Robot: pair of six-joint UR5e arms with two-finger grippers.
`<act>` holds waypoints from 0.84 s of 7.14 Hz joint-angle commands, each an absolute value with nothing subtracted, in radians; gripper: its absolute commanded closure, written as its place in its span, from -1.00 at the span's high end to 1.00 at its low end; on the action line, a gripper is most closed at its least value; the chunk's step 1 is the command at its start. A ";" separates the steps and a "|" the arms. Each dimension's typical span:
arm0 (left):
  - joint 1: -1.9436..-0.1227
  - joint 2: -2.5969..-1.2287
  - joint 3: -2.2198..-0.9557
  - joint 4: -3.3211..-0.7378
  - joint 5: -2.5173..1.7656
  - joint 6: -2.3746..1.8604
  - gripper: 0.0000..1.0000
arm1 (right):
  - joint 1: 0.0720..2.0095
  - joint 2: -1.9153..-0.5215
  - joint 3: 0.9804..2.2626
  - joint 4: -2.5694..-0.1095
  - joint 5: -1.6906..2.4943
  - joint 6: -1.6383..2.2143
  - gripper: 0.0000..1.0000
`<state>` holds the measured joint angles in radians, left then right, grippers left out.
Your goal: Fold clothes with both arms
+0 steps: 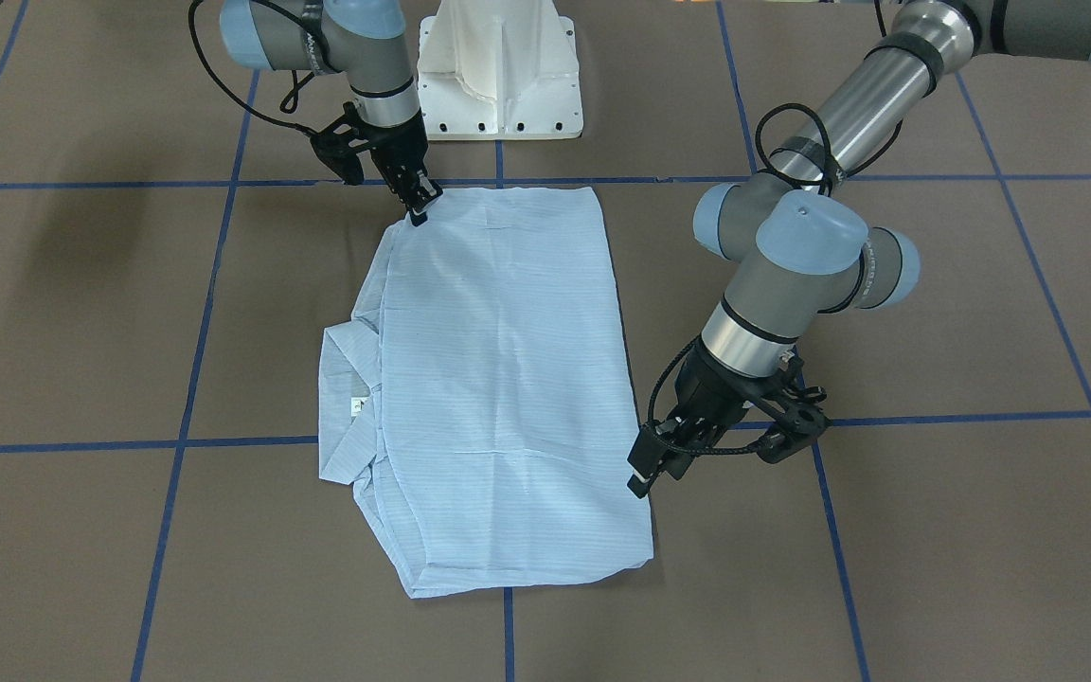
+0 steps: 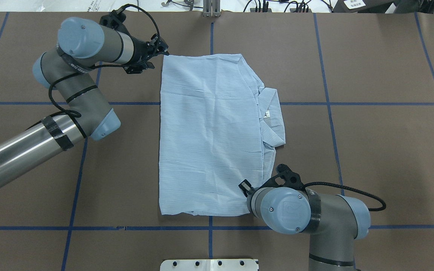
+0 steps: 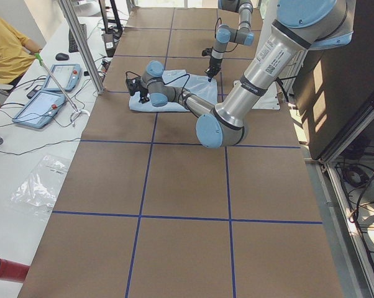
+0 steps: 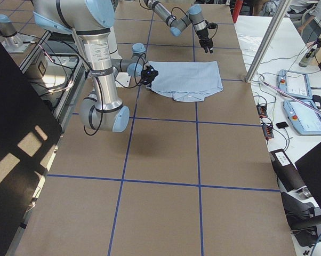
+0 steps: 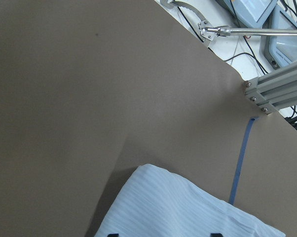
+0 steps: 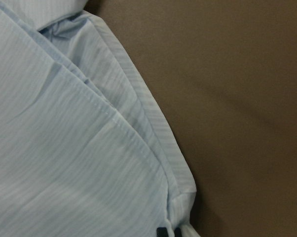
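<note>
The shirt [image 1: 508,379] lies flat at mid-frame. At its upper-left corner the right gripper [image 1: 419,210] is pinched on the fabric. By its lower-right edge, the left gripper [image 1: 648,476] is spread apart.

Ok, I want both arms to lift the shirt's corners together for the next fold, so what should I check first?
1. Right gripper holds a corner: ok. The right wrist view shows its fingertips nearly together on the shirt corner nearest the base.
2. Left gripper holds a corner: not ok. Its fingers are spread wide at the diagonally opposite corner, not closed on fabric.
3. Shirt lies flat: ok, a smooth rectangle.
4. Collar tucked in: not ok, it sticks out past one long edge.
5. Right grip catches every layer: cannot tell.
</note>
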<state>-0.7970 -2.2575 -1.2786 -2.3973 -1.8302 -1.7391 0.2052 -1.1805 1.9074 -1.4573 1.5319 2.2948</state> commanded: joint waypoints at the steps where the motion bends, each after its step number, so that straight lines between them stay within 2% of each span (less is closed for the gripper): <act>1: -0.749 -2.069 -1.532 -2.396 -1.832 -1.852 0.37 | 0.204 -1.180 1.933 -1.477 1.537 2.295 -1.00; 3: -0.573 -1.897 -1.818 -2.286 -1.794 -2.019 0.37 | 0.201 -1.180 1.940 -1.476 1.540 2.293 -1.00; 4: -0.469 -1.811 -1.892 -2.280 -1.708 -2.057 0.37 | 0.202 -1.181 1.947 -1.476 1.540 2.293 -1.00; 6: -0.346 -1.786 -1.901 -2.273 -1.649 -2.170 0.38 | 0.202 -1.183 1.948 -1.476 1.542 2.284 -1.00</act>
<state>-0.4308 -1.8103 -1.8809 -2.2810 -1.6912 -2.0989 0.2022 -1.1814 1.9465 -1.4757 1.5410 2.2885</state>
